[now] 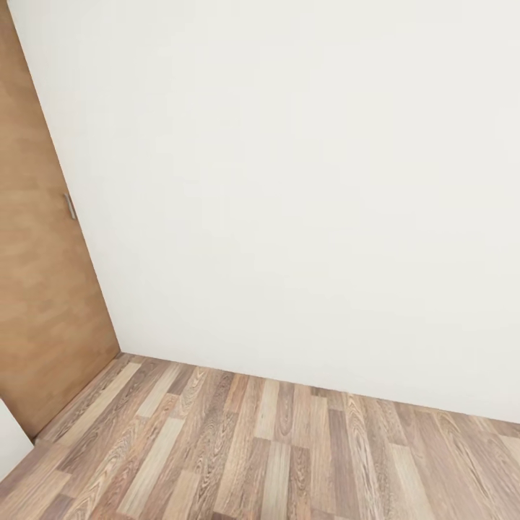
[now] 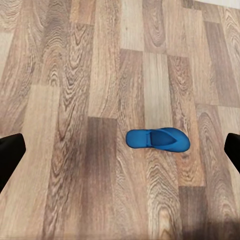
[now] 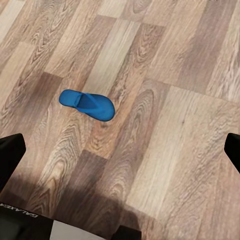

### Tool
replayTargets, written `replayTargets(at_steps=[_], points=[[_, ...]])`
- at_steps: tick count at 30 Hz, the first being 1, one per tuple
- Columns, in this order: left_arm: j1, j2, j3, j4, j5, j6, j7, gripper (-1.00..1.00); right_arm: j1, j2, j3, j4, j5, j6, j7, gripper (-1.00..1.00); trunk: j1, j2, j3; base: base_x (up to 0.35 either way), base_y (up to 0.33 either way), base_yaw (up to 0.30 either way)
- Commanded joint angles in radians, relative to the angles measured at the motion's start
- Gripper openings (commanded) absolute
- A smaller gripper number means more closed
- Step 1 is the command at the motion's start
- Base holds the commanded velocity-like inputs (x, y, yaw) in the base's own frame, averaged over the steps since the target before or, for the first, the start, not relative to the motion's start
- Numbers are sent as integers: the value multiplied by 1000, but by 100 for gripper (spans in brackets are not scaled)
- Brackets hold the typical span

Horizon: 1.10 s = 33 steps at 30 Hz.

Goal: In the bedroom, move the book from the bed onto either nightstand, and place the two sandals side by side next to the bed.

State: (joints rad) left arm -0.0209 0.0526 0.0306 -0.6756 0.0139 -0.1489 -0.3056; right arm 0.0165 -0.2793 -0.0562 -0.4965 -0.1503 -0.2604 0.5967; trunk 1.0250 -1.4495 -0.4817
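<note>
The head view faced a white wall (image 1: 303,180) meeting the wood-plank floor (image 1: 238,448), with a brown door (image 1: 43,289) set against the wall at its left end; the bed, the book and the nightstand could not be located from these views. A blue sandal (image 2: 157,139) lay flat on the floor, sole down, well apart from any furniture; the right wrist view showed a blue sandal (image 3: 87,104) likewise alone on the planks, and whether it was the same one could not be told. The left gripper (image 2: 120,155) had its fingers (image 2: 10,157) spread wide and empty, above the floor and apart from the sandal; the right gripper (image 3: 120,155) had its fingers (image 3: 10,157) spread equally wide, holding nothing. Judged step: approach for a sandal pickup; recommended practice was to centre the sandal between the fingers, align them across its narrow width, descend squarely, and close only once the sole sat between them.
</note>
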Motion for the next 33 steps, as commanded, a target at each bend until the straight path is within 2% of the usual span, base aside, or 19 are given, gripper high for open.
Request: replayTargets(at_steps=[1, 13, 33], points=[[-1, 0, 3, 1, 1, -2, -7, 100, 0, 0, -2, -1, -8, 3, 8, 100, 0, 0, -1, 0, 0, 6], [-1, 0, 3, 1, 1, -1, -7, 100, 0, 1, -2, -2, -8, 4, 10, 100, 0, 0, -1, 0, -21, 1], [-1, 0, 3, 1, 1, -2, -7, 100, 0, 2, -2, -2, -8, 4, 14, 100, 0, 0, -1, 0, -232, 23]])
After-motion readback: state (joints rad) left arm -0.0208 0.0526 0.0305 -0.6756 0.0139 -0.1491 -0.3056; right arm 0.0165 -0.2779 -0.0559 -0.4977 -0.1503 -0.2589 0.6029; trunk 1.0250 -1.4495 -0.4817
